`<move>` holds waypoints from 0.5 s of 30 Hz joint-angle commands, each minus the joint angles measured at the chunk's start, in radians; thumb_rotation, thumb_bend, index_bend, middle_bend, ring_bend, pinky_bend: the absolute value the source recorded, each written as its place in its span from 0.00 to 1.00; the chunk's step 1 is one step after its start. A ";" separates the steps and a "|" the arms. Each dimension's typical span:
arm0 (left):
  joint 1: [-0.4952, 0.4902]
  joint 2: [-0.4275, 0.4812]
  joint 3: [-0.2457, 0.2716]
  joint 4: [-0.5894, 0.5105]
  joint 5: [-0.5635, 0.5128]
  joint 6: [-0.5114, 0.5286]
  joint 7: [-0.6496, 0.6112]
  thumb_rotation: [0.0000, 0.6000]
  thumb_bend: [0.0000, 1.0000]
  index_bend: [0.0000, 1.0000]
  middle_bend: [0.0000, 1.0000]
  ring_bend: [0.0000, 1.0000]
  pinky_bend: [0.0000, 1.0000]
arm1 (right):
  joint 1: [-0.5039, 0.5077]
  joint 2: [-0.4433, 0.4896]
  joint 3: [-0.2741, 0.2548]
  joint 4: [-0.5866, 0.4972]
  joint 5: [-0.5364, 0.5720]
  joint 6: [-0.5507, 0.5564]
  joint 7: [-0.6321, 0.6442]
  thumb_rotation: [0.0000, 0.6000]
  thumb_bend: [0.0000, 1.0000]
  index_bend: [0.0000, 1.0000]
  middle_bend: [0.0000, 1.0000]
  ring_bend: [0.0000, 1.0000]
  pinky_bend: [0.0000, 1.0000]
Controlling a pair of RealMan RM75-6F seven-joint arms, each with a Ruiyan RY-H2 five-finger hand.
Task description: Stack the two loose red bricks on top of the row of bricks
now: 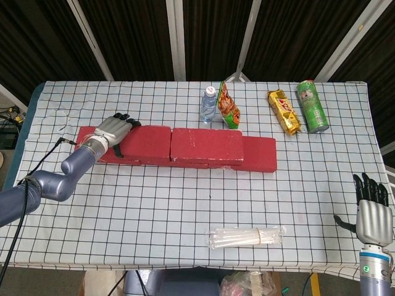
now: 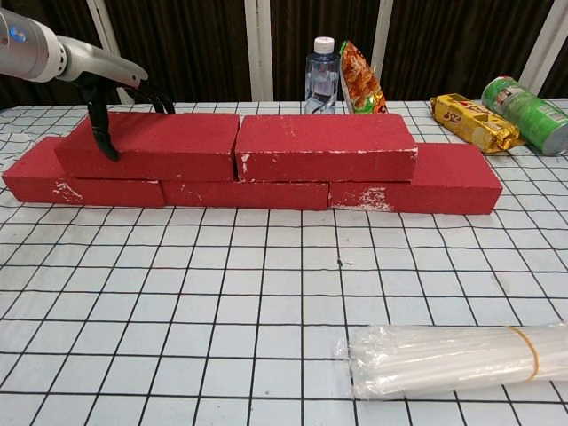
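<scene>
Checkered bench [image 1: 154, 203] with bare grid across its middle, your left robot hand [image 1: 113, 131] gripping the upper-left stacked brick [image 2: 151, 145] on the brick row [image 2: 266, 191], second stacked brick [image 2: 325, 146] beside it, your right robot hand [image 1: 372, 213] open and empty at lower right.

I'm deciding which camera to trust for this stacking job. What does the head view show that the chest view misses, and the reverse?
Only the head view shows the right hand, open and idle near the table's front right corner. Only the chest view shows the bricks' front faces, two tiers high, and the left hand's thumb hooked over the upper left brick's front. Both show the left hand on that brick and the upper right brick.
</scene>
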 commanded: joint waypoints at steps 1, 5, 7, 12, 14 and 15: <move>-0.004 -0.001 0.004 0.001 -0.007 -0.001 0.002 1.00 0.00 0.15 0.08 0.00 0.00 | 0.000 0.000 0.000 0.000 0.000 0.001 0.000 1.00 0.13 0.03 0.00 0.00 0.00; -0.009 -0.003 0.009 0.001 -0.016 0.003 0.005 1.00 0.00 0.14 0.07 0.00 0.00 | 0.000 0.000 0.001 0.000 0.001 0.000 0.000 1.00 0.13 0.03 0.00 0.00 0.00; -0.012 -0.005 0.012 0.002 -0.021 0.004 0.007 1.00 0.00 0.14 0.07 0.00 0.00 | 0.000 0.000 0.001 -0.001 0.002 0.001 -0.001 1.00 0.13 0.03 0.00 0.00 0.00; -0.017 -0.006 0.013 -0.002 -0.031 0.007 0.007 1.00 0.00 0.14 0.06 0.00 0.00 | -0.001 0.000 0.002 -0.001 0.002 0.002 -0.002 1.00 0.13 0.03 0.00 0.00 0.00; -0.019 -0.007 0.015 -0.003 -0.033 0.006 0.008 1.00 0.00 0.14 0.06 0.00 0.00 | -0.001 0.000 0.001 -0.001 0.003 0.002 -0.003 1.00 0.13 0.03 0.00 0.00 0.00; -0.020 -0.007 0.017 -0.003 -0.034 0.006 0.009 1.00 0.00 0.13 0.06 0.00 0.00 | -0.001 0.000 0.001 -0.001 0.002 0.002 -0.003 1.00 0.13 0.03 0.00 0.00 0.00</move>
